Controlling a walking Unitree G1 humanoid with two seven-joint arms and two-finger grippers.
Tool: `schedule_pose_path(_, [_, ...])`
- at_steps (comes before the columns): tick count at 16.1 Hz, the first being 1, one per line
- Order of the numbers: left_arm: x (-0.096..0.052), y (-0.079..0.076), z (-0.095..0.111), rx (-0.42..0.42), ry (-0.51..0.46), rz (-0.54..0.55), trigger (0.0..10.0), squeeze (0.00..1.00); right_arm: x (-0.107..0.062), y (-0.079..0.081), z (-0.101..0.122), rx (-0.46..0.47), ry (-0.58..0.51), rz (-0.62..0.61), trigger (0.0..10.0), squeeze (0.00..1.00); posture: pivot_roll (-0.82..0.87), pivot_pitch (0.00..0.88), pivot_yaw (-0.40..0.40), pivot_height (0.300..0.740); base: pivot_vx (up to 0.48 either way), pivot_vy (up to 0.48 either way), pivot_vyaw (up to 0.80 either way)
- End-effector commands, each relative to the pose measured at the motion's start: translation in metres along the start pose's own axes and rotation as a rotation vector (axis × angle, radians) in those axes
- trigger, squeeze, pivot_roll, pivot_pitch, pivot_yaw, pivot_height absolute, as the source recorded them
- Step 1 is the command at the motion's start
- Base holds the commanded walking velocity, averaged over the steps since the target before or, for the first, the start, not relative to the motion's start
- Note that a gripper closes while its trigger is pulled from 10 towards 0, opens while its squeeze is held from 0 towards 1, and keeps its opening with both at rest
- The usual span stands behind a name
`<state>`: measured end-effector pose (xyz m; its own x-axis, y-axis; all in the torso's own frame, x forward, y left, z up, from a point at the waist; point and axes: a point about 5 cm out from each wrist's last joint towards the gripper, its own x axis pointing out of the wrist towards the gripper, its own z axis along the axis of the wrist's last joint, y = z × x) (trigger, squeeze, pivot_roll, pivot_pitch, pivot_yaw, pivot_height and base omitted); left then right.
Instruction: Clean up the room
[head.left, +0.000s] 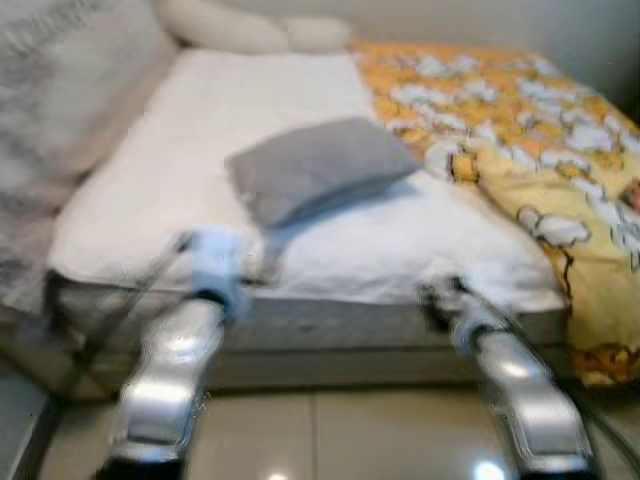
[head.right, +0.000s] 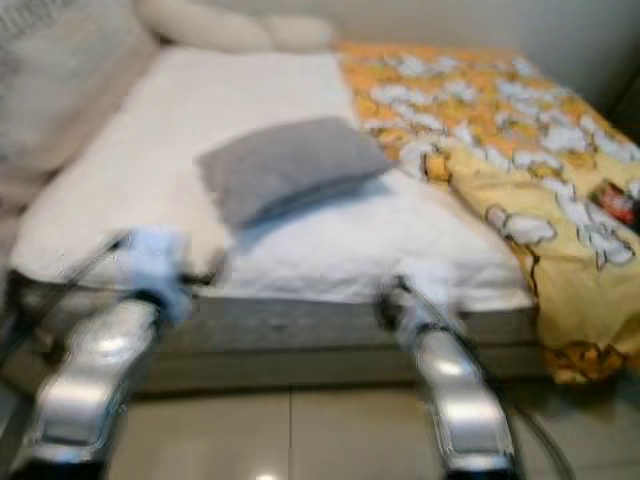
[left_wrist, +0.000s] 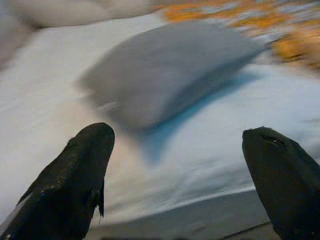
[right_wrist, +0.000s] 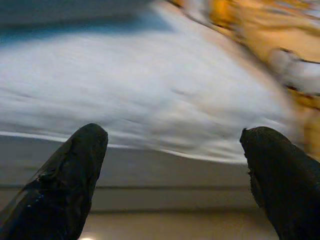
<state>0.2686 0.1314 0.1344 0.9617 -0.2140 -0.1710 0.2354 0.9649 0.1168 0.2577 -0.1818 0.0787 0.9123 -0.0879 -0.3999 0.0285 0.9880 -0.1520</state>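
Observation:
A grey pillow (head.left: 320, 165) lies askew in the middle of the white bed sheet (head.left: 190, 150); it also appears in the left wrist view (left_wrist: 170, 75). A yellow cartoon-print blanket (head.left: 530, 130) covers the right side of the bed. My left gripper (left_wrist: 180, 190) is open at the bed's near edge, pointing at the pillow and a short way from it. My right gripper (right_wrist: 172, 185) is open too, low in front of the mattress edge near the blanket. Both silver arms (head.left: 170, 370) reach forward over the floor. All views are blurred.
Two pale pillows (head.left: 250, 25) rest at the head of the bed. A light, textured fabric mass (head.left: 60, 110) rises along the left side. A small red object (head.right: 615, 200) lies on the blanket at the right. Glossy floor tiles (head.left: 330, 440) lie before the bed base (head.left: 330, 335).

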Motion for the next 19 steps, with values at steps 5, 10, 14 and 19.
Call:
schedule_pose_path(5, [-0.001, 0.017, 0.000, 0.019, 0.003, 0.060, 10.0, 0.00, 0.003, 0.021, 0.029, -0.036, -0.158, 0.052, 10.0, 0.00, -0.06, 0.000, -0.038, 0.740, 0.313, 0.000, 0.00])
schedule_pose_path(10, [-0.002, 0.020, -0.001, 0.021, 0.005, 0.070, 10.0, 0.00, 0.000, 0.032, 0.029, -0.003, -0.181, 0.155, 10.0, 0.00, -0.06, 0.000, -0.036, 0.740, 0.318, 0.000, 0.00])
schedule_pose_path(14, [-0.002, 0.020, -0.001, 0.024, 0.005, 0.073, 10.0, 0.00, -0.002, 0.035, 0.023, 0.045, -0.141, 0.216, 10.0, 0.00, -0.06, 0.000, -0.035, 0.740, 0.317, 0.000, 0.00])
schedule_pose_path(19, [-0.003, 0.022, -0.002, 0.025, 0.006, 0.075, 10.0, 0.00, -0.004, 0.036, 0.020, 0.135, -0.116, 0.247, 10.0, 0.00, -0.06, 0.000, -0.036, 0.740, 0.321, 0.000, 0.00])
